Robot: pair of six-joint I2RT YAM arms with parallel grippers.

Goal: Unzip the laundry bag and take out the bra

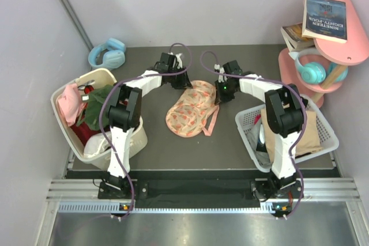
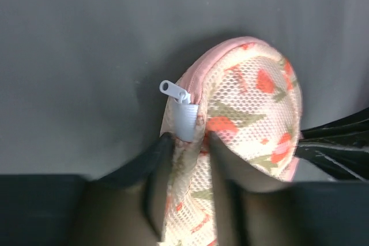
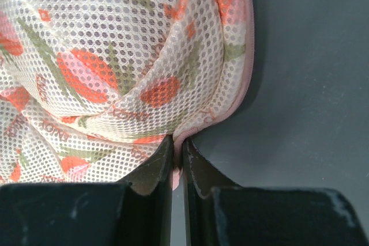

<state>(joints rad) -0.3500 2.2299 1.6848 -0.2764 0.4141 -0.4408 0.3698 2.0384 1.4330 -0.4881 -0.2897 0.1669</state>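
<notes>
The laundry bag (image 1: 190, 109), cream mesh with orange print and pink trim, lies zipped in the middle of the dark table. My left gripper (image 1: 180, 82) is at its far left end, closing on the bag's mesh edge (image 2: 187, 159) just below the white zip slider (image 2: 183, 118); the white pull tab (image 2: 173, 90) sticks out free. My right gripper (image 1: 221, 91) is at the bag's far right edge, shut on the pink zip trim (image 3: 179, 148). The bra is hidden.
A white basket (image 1: 68, 125) of pink, green and red clothes stands at left. A white basket (image 1: 323, 125) with tan cloth stands at right. Blue headphones (image 1: 108, 53) lie at back left. A pink shelf (image 1: 334, 33) with books stands at back right.
</notes>
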